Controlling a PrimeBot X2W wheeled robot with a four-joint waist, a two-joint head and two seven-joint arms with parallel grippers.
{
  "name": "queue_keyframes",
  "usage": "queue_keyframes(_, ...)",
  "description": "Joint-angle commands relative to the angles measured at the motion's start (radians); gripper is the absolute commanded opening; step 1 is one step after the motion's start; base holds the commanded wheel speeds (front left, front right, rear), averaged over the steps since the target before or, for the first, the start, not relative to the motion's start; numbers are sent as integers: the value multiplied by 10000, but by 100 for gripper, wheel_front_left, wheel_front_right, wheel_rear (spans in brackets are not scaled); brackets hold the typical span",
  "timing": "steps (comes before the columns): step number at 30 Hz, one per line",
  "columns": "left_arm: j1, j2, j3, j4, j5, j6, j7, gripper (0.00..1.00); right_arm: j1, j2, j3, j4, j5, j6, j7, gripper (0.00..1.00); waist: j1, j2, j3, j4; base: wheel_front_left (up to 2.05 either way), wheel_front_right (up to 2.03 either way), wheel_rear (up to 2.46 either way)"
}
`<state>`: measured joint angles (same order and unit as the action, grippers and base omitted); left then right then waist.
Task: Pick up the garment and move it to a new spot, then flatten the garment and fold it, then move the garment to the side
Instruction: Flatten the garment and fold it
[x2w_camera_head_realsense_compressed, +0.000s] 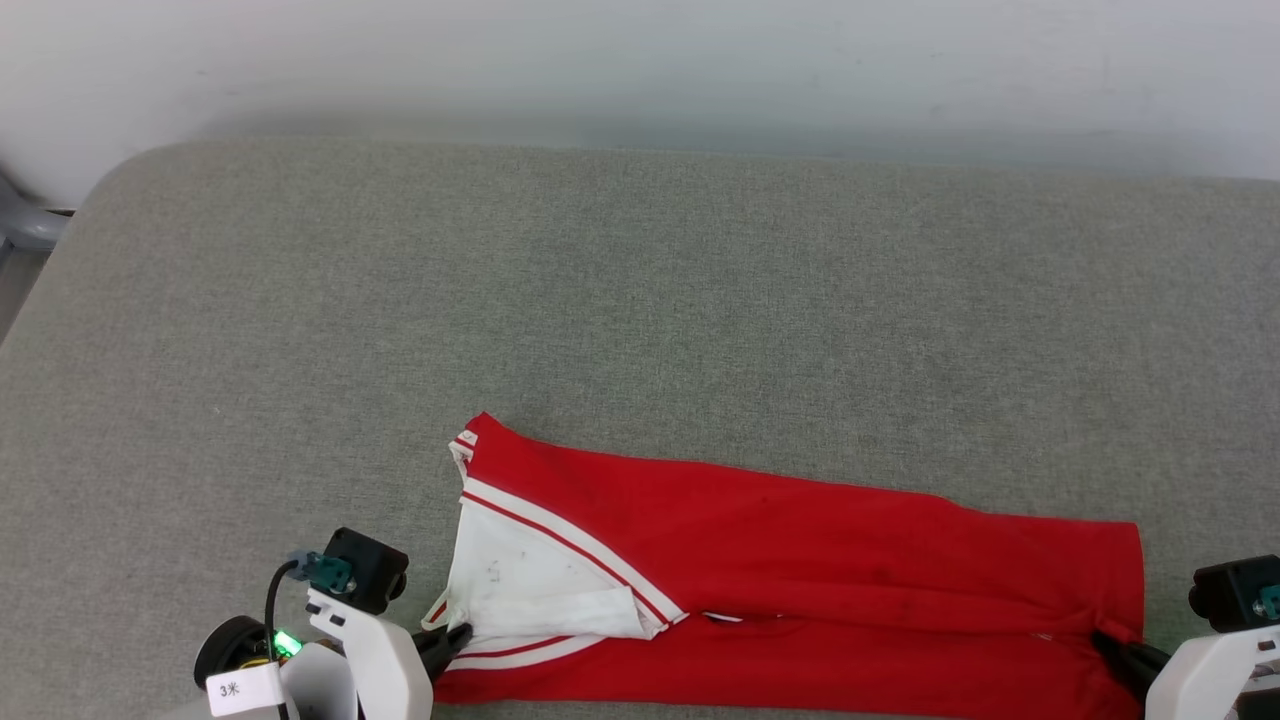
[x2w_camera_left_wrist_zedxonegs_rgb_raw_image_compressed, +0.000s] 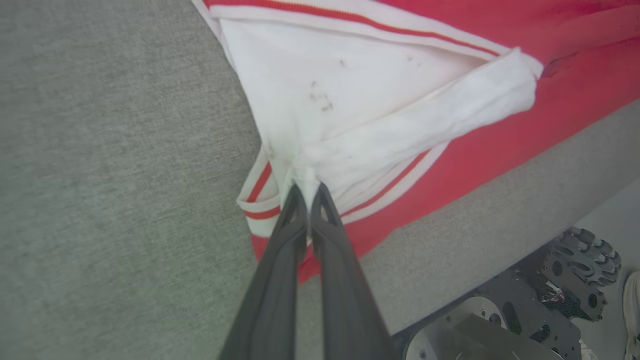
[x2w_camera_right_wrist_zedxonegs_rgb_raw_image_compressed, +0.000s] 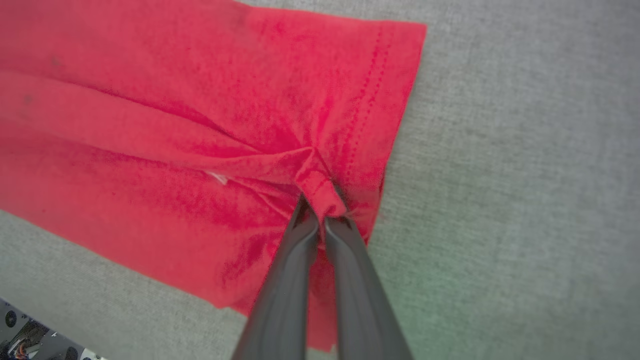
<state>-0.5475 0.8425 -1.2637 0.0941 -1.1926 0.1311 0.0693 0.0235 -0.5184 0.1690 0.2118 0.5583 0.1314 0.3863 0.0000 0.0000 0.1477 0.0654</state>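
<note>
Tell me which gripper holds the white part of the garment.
The left gripper: its jaws are shut on the white sleeve of the garment. The right gripper pinches plain red cloth at the other end.

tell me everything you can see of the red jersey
The garment is a red jersey with a white sleeve edged in red-and-white striped trim. The sleeve shows faint dark specks. It lies folded lengthwise into a long band, slightly wrinkled, near the front edge of the grey fabric surface. The left pincer is shut on the sleeve end, the right pincer on a bunched pinch at the stitched hem.
</note>
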Motion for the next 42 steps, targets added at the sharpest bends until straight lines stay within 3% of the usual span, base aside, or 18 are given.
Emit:
queue_keyframes(1, 140, -97, 23, 157, -62, -57, -145, 0, 20, 143, 101, 202, 125, -16, -41, 0, 0, 0, -5, 3, 0, 0, 0)
queue_keyframes(2, 158, -151, 72, 251, -75, -44, -256, 14, -40, 168, 87, 235, 175, -16, -112, 14, 0, 0, -31, -4, 0, 0, 0)
queue_keyframes(3, 194, -178, 152, 340, -50, 24, -436, 74, -102, 176, 65, 248, 224, -16, -199, 39, 0, 0, -78, -17, 0, 0, 0)
queue_keyframes(4, 259, -196, 258, 398, -112, 110, -640, 100, -143, 169, 25, 217, 277, -16, -276, 100, 0, 0, -120, -32, 0, 0, 0)
queue_keyframes(10, 642, -147, 904, 77, -199, 720, -2071, 100, -87, -114, -352, -539, 691, -16, -327, 100, 0, 0, -478, -56, 0, 0, 0)
queue_keyframes(15, 804, 1, 1483, -284, 188, 1734, -3025, 100, 48, -562, -839, -1457, 1123, -15, 178, 100, 0, 0, -608, -37, 0, 0, 0)
queue_keyframes(19, 1044, -82, 2070, -533, 656, 2406, -3292, 100, 38, -987, -1113, -1753, 1611, -15, 928, 100, 0, 0, -606, 38, 0, 0, 0)
queue_keyframes(20, 1044, -82, 2070, -533, 656, 2406, -3292, 100, 38, -987, -1113, -1753, 1611, -15, 928, 100, 0, 0, -606, 38, 0, 0, 0)
queue_keyframes(21, 1172, -175, 2486, -642, 945, 2692, -3343, 100, -5, -1262, -1250, -1708, 1935, -15, 1409, 100, 0, 0, -577, 88, 0, 0, 0)
queue_keyframes(26, 1920, -605, 3999, -1032, 2250, 3264, -3356, 100, -147, -1635, -1419, -1287, 2622, -13, 2457, 100, 0, 0, -440, 274, 0, 0, 0)
queue_keyframes(32, 2922, -1396, 5681, -1348, 3692, 3431, -3350, 100, -232, -1469, -1427, -659, 3160, -13, 2933, 100, 0, 0, -325, 511, 0, 0, 0)
queue_keyframes(34, 3639, -2007, 6667, -1353, 4667, 3229, -3351, 100, -376, -1260, -1306, -239, 3389, -13, 2929, 100, 0, 0, -193, 680, 0, 0, 0)
queue_keyframes(42, 4718, -3367, 8498, -1048, 6361, 2659, -3351, 100, -786, -860, -462, 554, 3546, -13, 2755, 100, 0, 0, 51, 836, 0, 0, 0)
